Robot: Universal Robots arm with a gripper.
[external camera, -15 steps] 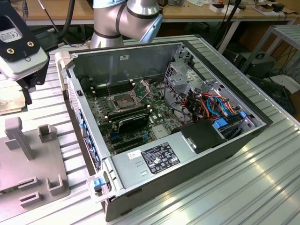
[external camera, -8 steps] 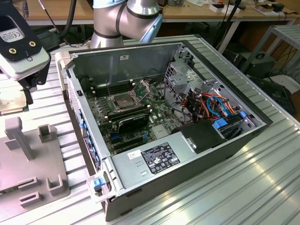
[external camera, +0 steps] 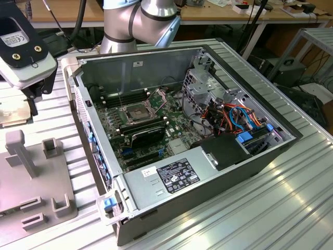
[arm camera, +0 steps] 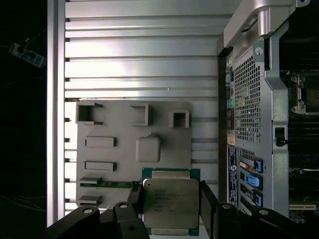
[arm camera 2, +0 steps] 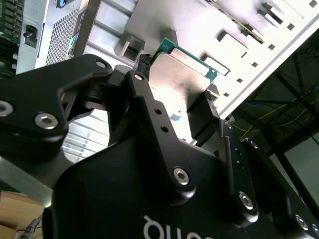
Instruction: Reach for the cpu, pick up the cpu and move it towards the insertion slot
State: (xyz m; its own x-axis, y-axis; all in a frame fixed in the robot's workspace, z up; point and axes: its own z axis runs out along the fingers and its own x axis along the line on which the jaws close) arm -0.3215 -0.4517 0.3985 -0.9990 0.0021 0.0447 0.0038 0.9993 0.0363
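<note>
Holding one cpu (arm camera: 171,201) between my gripper's (arm camera: 169,204) two fingers (arm camera: 207,201), clamped tight, I see one insertion slot (external camera: 136,113) far right.

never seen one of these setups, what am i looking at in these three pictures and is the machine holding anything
This is a robot arm working beside an open desktop computer case on a ribbed metal table. The exterior view looks at the scene from off the arm; inside the case sits the square processor socket with a shiny metal rim. The two wrist views come from cameras riding on the arm, so the black gripper shows in them. Between its fingers is a thin square chip with a dull silver metal face and green edge, also seen in the second wrist view. It looks gripped. Beneath it lies a grey plastic tray with raised blocks, beside the case.
</note>
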